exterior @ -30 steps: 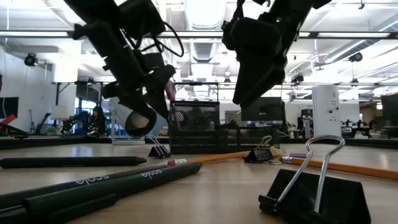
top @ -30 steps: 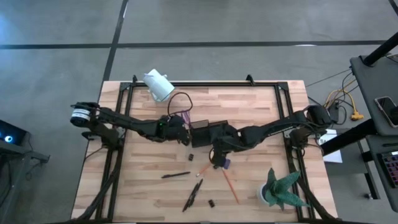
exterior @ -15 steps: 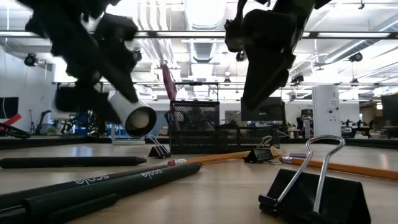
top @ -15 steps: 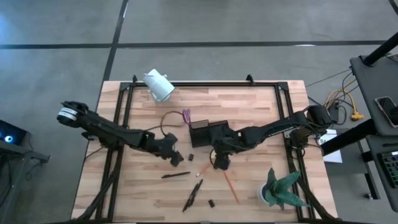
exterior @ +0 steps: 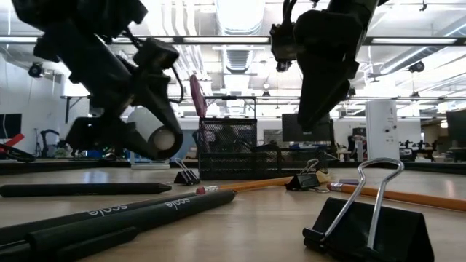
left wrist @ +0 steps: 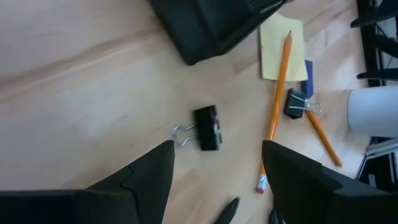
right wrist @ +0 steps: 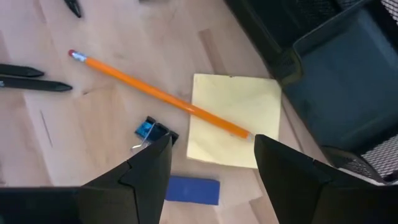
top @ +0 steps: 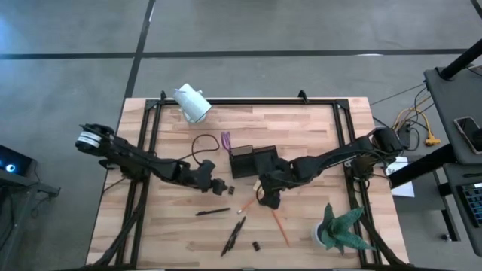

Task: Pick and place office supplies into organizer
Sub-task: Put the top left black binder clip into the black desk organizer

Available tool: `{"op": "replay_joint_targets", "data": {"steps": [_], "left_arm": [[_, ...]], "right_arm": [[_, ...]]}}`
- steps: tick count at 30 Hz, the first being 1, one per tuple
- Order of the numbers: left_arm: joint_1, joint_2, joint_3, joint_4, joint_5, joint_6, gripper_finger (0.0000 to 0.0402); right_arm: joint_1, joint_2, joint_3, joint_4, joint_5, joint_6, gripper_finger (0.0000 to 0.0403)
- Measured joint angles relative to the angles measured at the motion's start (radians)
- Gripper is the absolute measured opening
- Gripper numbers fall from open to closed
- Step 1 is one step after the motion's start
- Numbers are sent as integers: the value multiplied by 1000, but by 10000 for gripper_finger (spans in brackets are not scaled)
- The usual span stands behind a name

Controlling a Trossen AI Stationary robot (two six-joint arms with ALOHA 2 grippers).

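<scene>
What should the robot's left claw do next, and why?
Probably reach down and across to the black binder clip. The left claw hangs open just left of it, tilted towards it, with bare wood all around, and the clip is not yet in the organizer.

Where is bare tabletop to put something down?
Free: the back strip between the white cylinder and the frame's right rail, and the front-left corner left of the black pens. Crowded: around the organizer, sticky pad and pencils.
</scene>
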Motion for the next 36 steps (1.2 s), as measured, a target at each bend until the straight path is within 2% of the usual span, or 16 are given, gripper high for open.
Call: {"op": "replay_joint_targets", "data": {"steps": [7, 11, 24, 28, 36], "left_arm": [[4, 135, 88, 12, -8, 18, 226], [3, 150, 89, 5, -9, -14, 221], [0, 135, 84, -1, -11, 8, 95], [-1, 135, 84, 5, -18, 8, 81], [-3, 135, 74, 4, -23, -7, 79]], "right_arm": [[2, 0, 0, -7, 19, 10, 221], [3, 0, 0, -14, 19, 29, 221], [4, 0, 0, -20, 19, 48, 221], [4, 0, 0, -19, 19, 47, 221], [4, 0, 0, -22, 19, 48, 221]]}}
